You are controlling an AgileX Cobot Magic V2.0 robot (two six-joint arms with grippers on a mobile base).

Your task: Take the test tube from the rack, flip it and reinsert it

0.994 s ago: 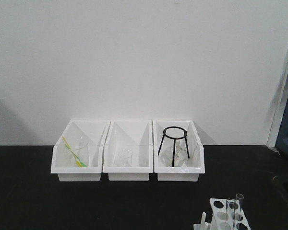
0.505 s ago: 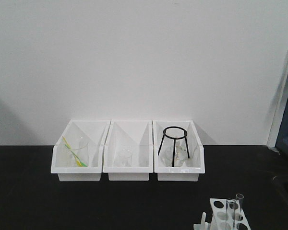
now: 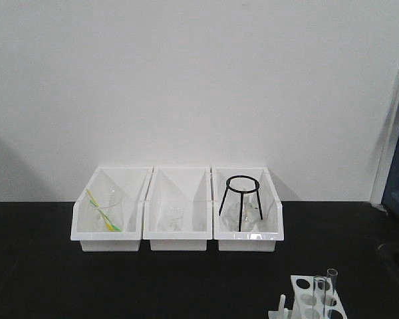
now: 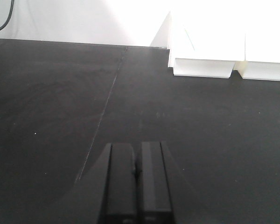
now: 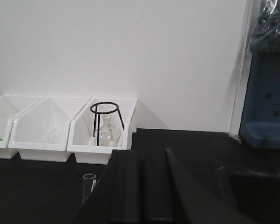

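I see the rack (image 3: 316, 300) at the black table (image 3: 120, 279) near edge, open tabletop leftward. The test tube (image 3: 330, 287) stands upright in it, mouth up. Left gripper (image 4: 136, 173) and right gripper (image 5: 141, 186) pressed closed, empty.

Even, soft light fills the front view, the wall (image 3: 199, 80) bright with a dim shadow low at its left edge. The black bench (image 3: 40, 266) reads flat and matte. The left wrist view blows out the bins (image 4: 224, 46) to pure white glare at the bench's far right corner. Slight softness everywhere, with the tubes (image 3: 326, 289) faint.
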